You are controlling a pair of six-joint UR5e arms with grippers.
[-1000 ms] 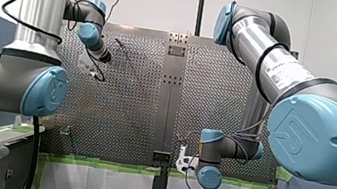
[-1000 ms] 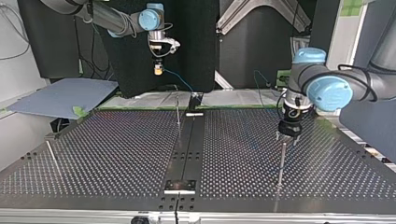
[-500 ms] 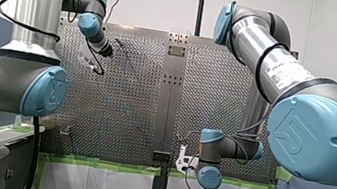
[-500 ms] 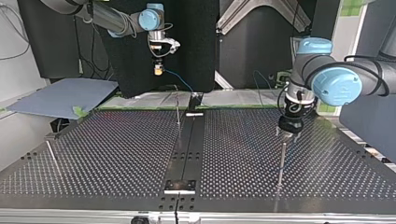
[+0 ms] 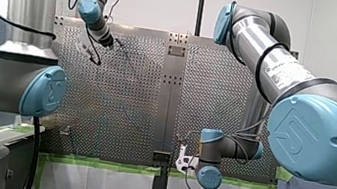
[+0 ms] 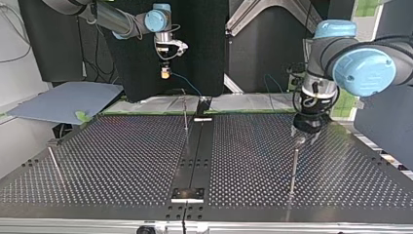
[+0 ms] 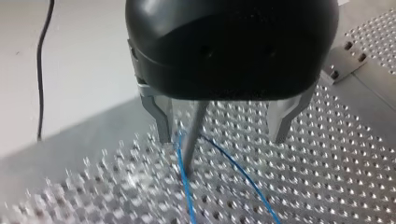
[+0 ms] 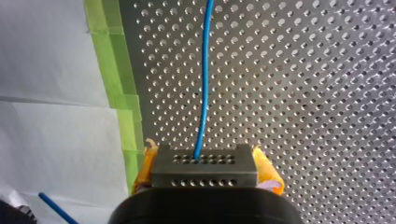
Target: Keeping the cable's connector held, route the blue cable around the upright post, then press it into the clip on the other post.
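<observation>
My left gripper (image 7: 222,137) is black with metal fingers and stands open around a thin upright post (image 7: 192,135) without touching it. The blue cable (image 7: 187,186) curves round that post's foot, close to one finger. In the top view this gripper (image 6: 303,141) hangs just above the post (image 6: 293,168) at the right. My right gripper (image 8: 204,161) is shut on the metal connector (image 8: 204,170), yellow pads (image 8: 267,168) on both sides, and the cable (image 8: 204,79) runs straight out of it. It hovers above the table's far edge (image 6: 165,74), trailing the cable (image 6: 187,85).
A second thin post (image 6: 185,117) stands by the centre rail (image 6: 195,151), and a slanted rod (image 6: 54,163) is at the top view's left. A blue-grey sheet (image 6: 65,100) lies off the table's far left corner. Green tape (image 8: 116,79) lines the table's edge.
My left arm's wrist has swung upward in both views, and its gripper has risen slightly away from the table, staying over the post. The right arm has not moved.
</observation>
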